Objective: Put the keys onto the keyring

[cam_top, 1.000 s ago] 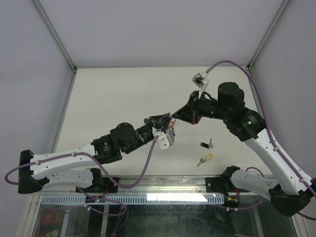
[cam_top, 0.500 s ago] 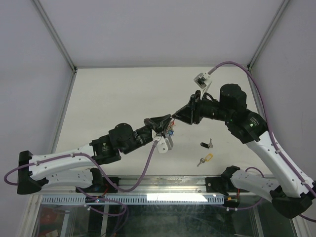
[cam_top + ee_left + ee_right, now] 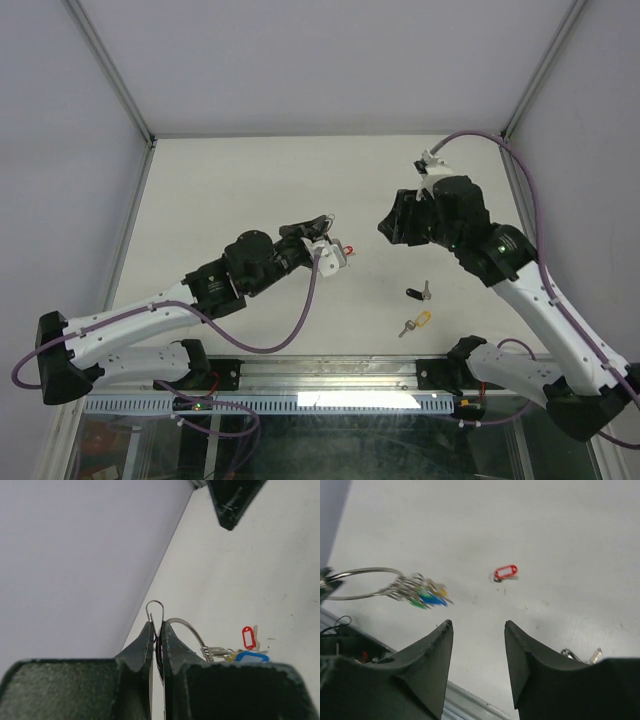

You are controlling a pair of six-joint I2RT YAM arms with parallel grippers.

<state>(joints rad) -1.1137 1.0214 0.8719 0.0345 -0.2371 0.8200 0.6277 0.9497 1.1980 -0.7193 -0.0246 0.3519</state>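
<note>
My left gripper (image 3: pixel 318 228) (image 3: pixel 157 625) is shut on the thin silver keyring (image 3: pixel 186 628), and a small loop of the wire pokes out past its fingertips. Several keys with green, blue and yellow heads (image 3: pixel 422 597) hang bunched on the ring (image 3: pixel 365 571). A red-headed key (image 3: pixel 505 572) (image 3: pixel 347 250) lies loose on the table beneath. A black-headed key (image 3: pixel 418 292) and a yellow-headed key (image 3: pixel 413 323) lie to the right. My right gripper (image 3: pixel 386 222) (image 3: pixel 477 624) stands open and empty, away from the ring.
The white tabletop (image 3: pixel 240 190) is walled by grey panels, with a metal rail (image 3: pixel 330 370) along its near edge. A silver key part (image 3: pixel 582 655) shows behind my right finger. My right fingertip (image 3: pixel 232 500) is at the top of the left wrist view.
My right gripper has opened and drawn back to the right, away from the left gripper. The left gripper has closed on the keyring and shifted slightly.
</note>
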